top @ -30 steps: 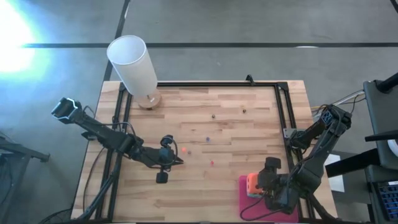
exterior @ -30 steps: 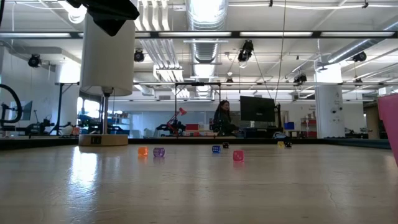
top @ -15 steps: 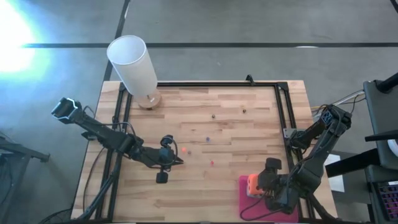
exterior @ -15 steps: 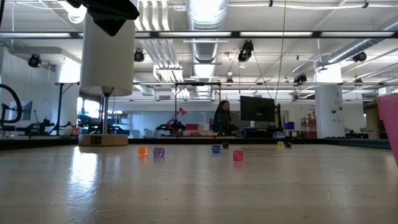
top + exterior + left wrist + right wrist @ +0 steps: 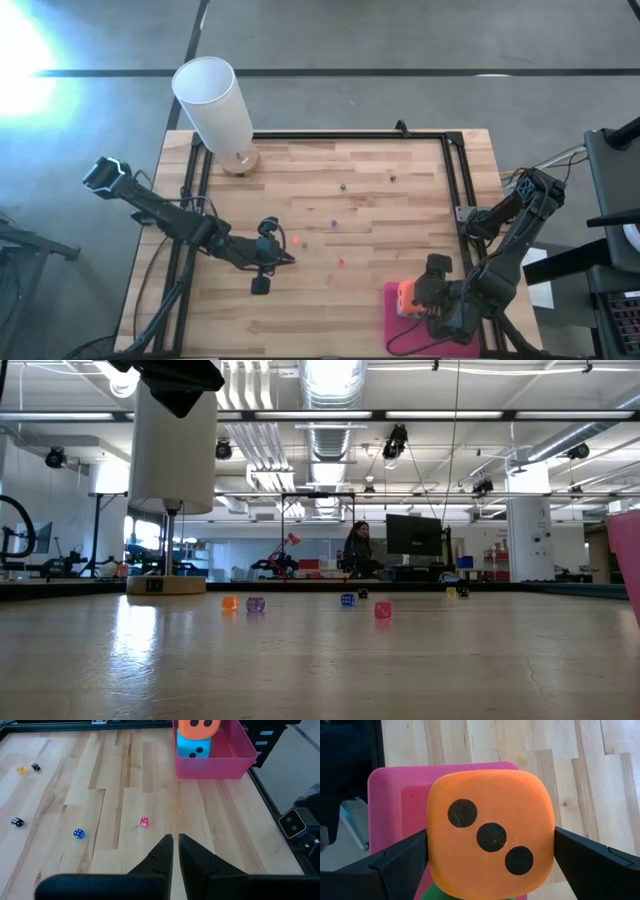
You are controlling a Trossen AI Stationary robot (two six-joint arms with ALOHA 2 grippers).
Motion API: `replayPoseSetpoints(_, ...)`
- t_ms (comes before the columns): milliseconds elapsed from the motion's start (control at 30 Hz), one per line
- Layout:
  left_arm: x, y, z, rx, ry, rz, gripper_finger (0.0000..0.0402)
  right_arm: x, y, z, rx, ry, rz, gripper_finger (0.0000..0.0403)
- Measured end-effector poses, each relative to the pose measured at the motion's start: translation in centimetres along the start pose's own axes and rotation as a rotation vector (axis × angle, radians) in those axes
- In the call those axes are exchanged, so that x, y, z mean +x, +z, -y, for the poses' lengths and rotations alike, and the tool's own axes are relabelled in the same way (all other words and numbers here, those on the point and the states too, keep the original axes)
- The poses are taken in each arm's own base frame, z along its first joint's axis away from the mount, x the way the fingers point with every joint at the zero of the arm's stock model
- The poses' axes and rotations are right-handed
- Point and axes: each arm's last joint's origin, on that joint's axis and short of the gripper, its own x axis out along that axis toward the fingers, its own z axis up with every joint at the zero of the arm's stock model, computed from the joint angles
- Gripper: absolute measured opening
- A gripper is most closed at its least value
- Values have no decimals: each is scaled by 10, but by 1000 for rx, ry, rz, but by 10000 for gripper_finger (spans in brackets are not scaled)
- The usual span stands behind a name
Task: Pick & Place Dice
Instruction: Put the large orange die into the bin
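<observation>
The right gripper [image 5: 416,296] hangs over the pink tray [image 5: 394,330] at the counter's [image 5: 350,200] near right corner, fingers spread wide on either side of the orange die [image 5: 490,835], which tops a stack with a teal die [image 5: 194,749] under it in the left wrist view (a green edge shows below in the right wrist view). Whether the pads press the die, I cannot tell. Judged best: lift straight up without nudging the stack. The left gripper [image 5: 174,851], fingers pressed together, waits mid-counter.

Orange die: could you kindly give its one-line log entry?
right gripper open astride orange die | atop teal die, pink tray | left gripper shut
</observation>
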Motion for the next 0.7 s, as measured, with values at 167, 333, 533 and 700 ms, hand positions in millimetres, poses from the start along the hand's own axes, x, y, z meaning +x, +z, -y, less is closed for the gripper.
replayPoseSetpoints(167,0,3,0,-14,-5,30,36,0,0,0,-2,2,2,392)
replayPoseSetpoints(333,-1,11,2,-54,-24,97,36,0,0,-1,-5,5,4,392)
replayPoseSetpoints(533,-1,12,2,-59,-25,100,36,0,1,-1,-3,11,8,392)
replayPoseSetpoints(700,-1,12,2,-59,-25,99,36,0,1,-1,-2,13,9,392)
